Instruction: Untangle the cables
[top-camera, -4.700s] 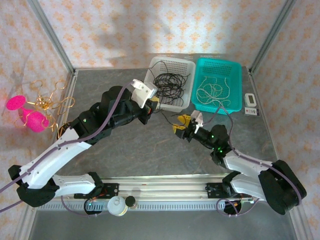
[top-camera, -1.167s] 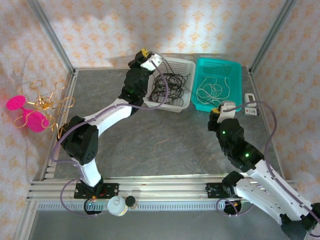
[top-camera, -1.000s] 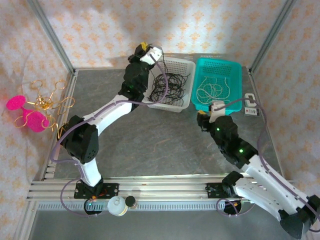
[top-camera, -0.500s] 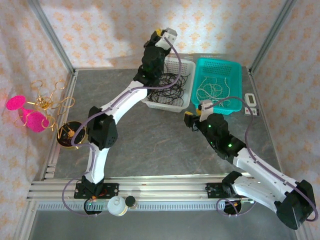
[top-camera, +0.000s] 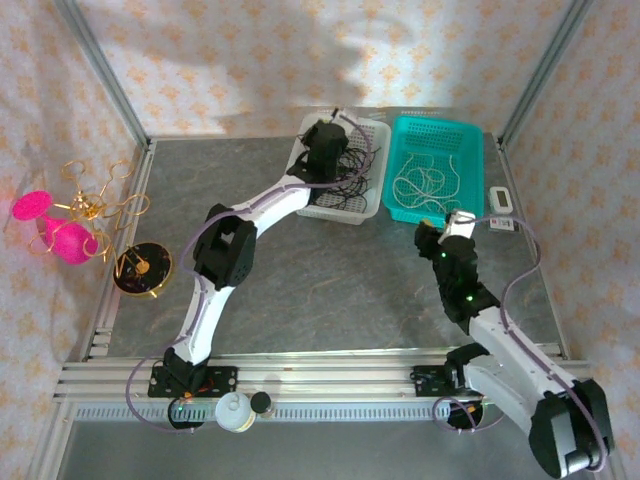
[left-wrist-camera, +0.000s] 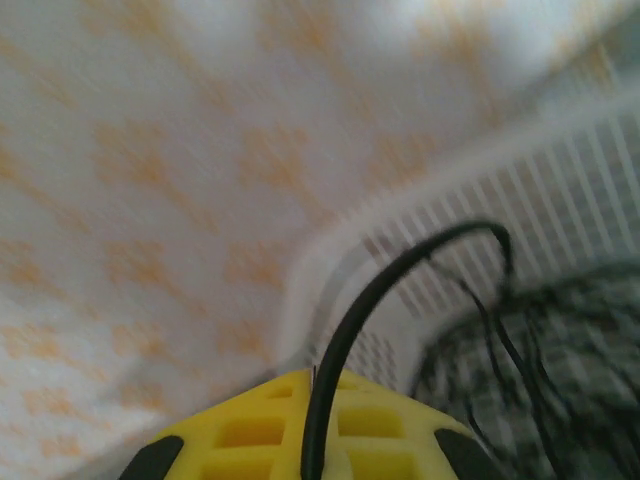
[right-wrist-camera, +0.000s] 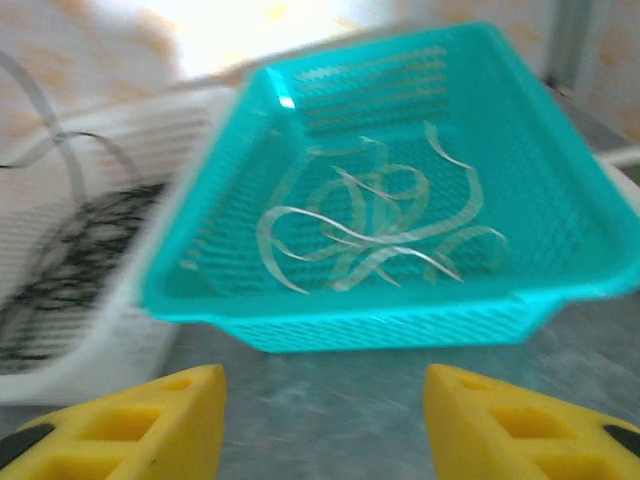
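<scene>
Sorting looks nearly done: the left gripper (left-wrist-camera: 318, 405), closed on one black cable (left-wrist-camera: 400, 265), hangs over the white basket (top-camera: 345, 208) where the black cables (top-camera: 352, 172) lie, so the next move calls for letting go. The right gripper (right-wrist-camera: 325, 410) stands open and empty before the teal basket (right-wrist-camera: 400, 320) holding the white cables (right-wrist-camera: 360, 235). Two baskets, two grippers; the strands I cannot count
</scene>
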